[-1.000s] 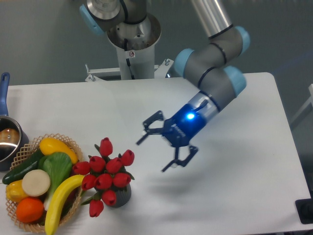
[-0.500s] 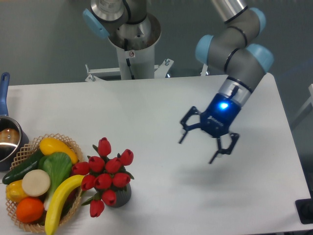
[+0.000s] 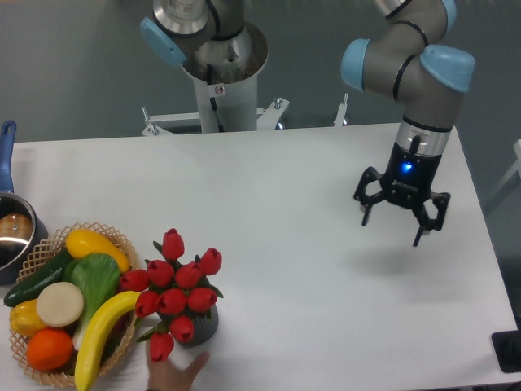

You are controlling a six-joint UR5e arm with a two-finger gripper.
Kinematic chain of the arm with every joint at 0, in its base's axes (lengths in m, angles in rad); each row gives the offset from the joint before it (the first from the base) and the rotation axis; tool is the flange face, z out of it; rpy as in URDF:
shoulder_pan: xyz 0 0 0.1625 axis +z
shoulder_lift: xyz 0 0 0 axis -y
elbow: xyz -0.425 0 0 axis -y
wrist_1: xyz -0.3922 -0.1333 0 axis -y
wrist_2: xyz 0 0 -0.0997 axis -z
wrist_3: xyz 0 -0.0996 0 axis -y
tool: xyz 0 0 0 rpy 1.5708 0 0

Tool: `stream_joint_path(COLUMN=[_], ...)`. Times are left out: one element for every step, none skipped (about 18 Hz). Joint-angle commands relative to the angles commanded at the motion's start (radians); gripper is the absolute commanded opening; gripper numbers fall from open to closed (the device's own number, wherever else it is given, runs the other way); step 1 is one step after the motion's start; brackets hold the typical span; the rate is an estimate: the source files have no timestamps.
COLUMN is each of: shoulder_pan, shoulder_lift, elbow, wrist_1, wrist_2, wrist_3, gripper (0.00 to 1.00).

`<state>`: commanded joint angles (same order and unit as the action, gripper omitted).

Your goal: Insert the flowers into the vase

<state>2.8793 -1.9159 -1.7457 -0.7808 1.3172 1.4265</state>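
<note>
Tulips, red and bunched, are what we find first: the flowers (image 3: 177, 287) stand in the vase (image 3: 199, 327), which sits near the front edge of the counter (image 3: 293, 195), toward its left side. We see the buds spreading wider than the dark ribbed vase, so that only its lower right part shows beneath them, and one bud droops low at the front left of the bunch. Just below that bud we notice a human hand (image 3: 172, 375) reaching in from the front edge, its fingers close under the flowers; we cannot tell whether it touches them.

We see the pincer (image 3: 400, 229) well apart from the vase, over the right side of the counter, pointing down, with its fingers spread apart and nothing between them. A blue light glows on its wrist, and its shadow lies on the counter beneath it.

Just beside the vase on the left we find a wicker basket (image 3: 41, 252) at the front left corner, holding a banana (image 3: 96, 329), an orange (image 3: 48, 349), a yellow squash (image 3: 95, 246) and green vegetables. Behind it, at the left edge, we see part of a metal pot (image 3: 15, 236) with a blue handle.
</note>
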Motion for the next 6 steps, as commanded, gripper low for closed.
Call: stream_joint_path(shoulder_pan=[0.002, 0.003, 0.005, 0.005, 0.005, 0.008], shoulder_lift=[-0.005, -0.008, -0.015, -0.024, -0.029, -0.037], elbow=[0.003, 0.003, 0.005, 0.008, 0.012, 0.012], wrist_1=[-0.002, -0.002, -0.003, -0.006, -0.008, -0.008], wrist_2=[0.051, 0.089, 0.118, 0.143, 0.158, 0.168], wrist_3=[0.014, 0.028, 0.040, 0.043, 0.043, 0.043], gripper=[1.00, 1.00, 1.00, 1.00, 1.00, 1.00])
